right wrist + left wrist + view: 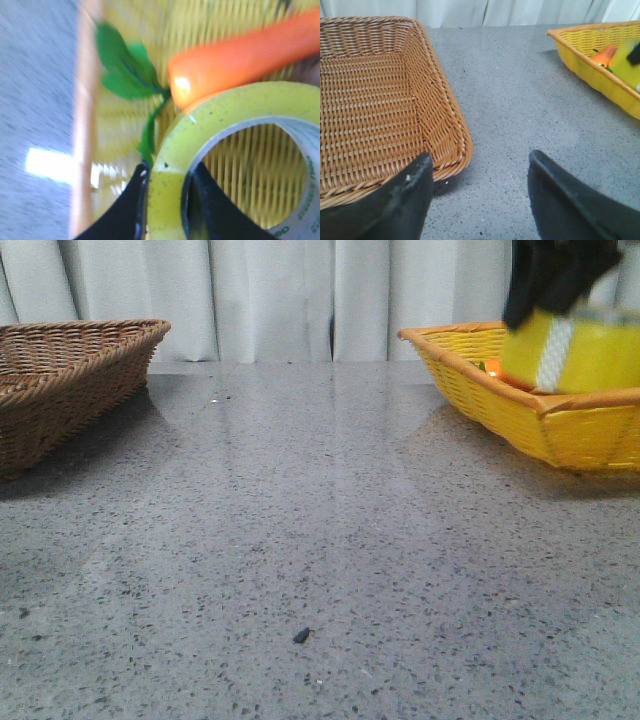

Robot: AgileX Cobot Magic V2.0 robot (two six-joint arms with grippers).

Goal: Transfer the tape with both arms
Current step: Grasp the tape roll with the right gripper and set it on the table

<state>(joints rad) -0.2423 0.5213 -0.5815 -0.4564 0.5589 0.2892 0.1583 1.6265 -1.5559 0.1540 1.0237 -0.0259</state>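
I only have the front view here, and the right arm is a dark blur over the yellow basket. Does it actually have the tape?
Observer: Yes. In the right wrist view the right gripper pinches the tape wall, one finger outside and one inside the core.
Operator: Anything else in that basket?
Observer: An orange carrot-like item with green leaves lies right behind the roll.
Operator: And the left arm?
Observer: The left gripper is open, above the table by the near corner of the brown basket, holding nothing.
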